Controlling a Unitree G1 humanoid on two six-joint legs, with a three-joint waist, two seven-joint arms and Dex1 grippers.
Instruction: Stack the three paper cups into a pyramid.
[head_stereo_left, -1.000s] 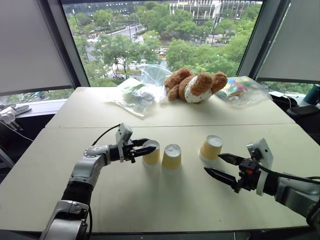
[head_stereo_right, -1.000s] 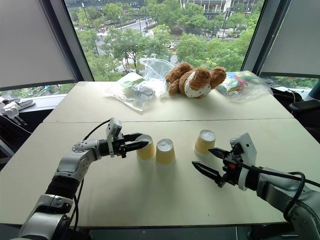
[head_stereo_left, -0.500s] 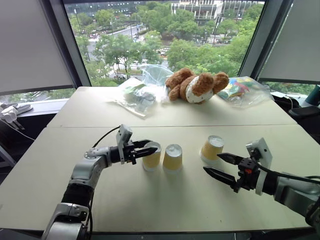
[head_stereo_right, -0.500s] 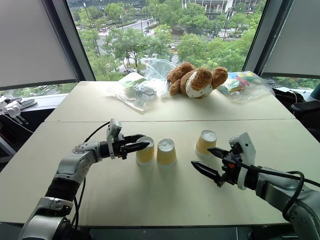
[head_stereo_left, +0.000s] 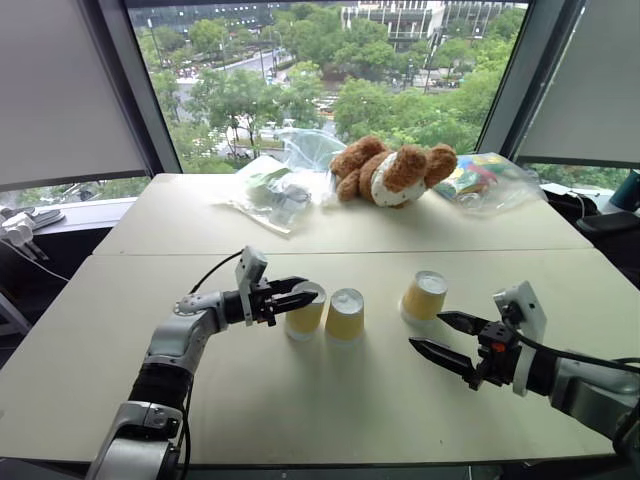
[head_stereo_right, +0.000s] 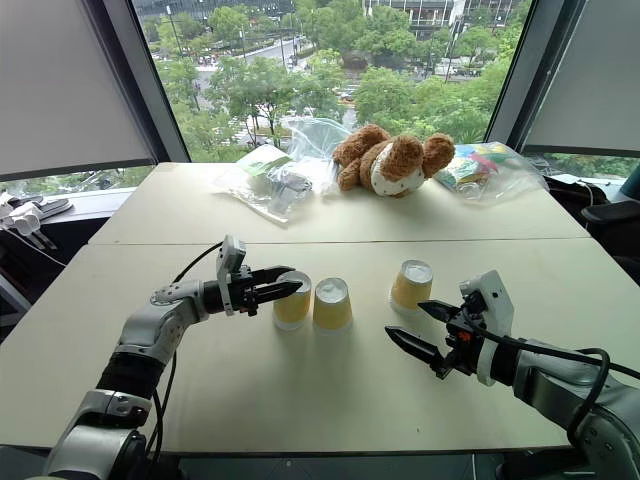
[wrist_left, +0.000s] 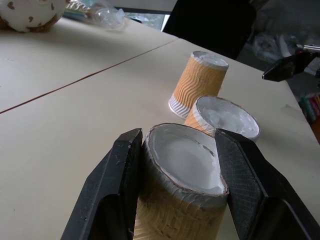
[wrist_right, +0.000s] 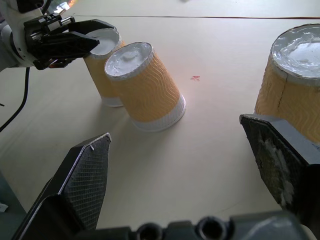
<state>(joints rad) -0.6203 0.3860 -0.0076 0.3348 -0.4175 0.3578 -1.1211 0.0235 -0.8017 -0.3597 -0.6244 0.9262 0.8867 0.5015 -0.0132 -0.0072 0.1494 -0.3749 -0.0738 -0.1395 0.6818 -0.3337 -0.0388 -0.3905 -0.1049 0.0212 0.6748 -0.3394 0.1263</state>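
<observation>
Leftmost cup (wrist_left: 180, 190) sits between left jaws (clamped at its base end).

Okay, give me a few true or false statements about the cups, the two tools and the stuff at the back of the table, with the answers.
1. The left tool is closed on a small yellow paper cup. True.
2. All three yellow cups are already stacked as a pyramid. False: they stand upside down on the beige table, none on top of another.
3. The right tool is open and holds nothing. True.
4. The brown teddy bear sits between the two tools. False: it lies at the far side of the table, by the window.
5. The middle cup stands right next to the gripped one. True.
6. The right-hand cup lies on its side. False: it stands inverted.
</observation>
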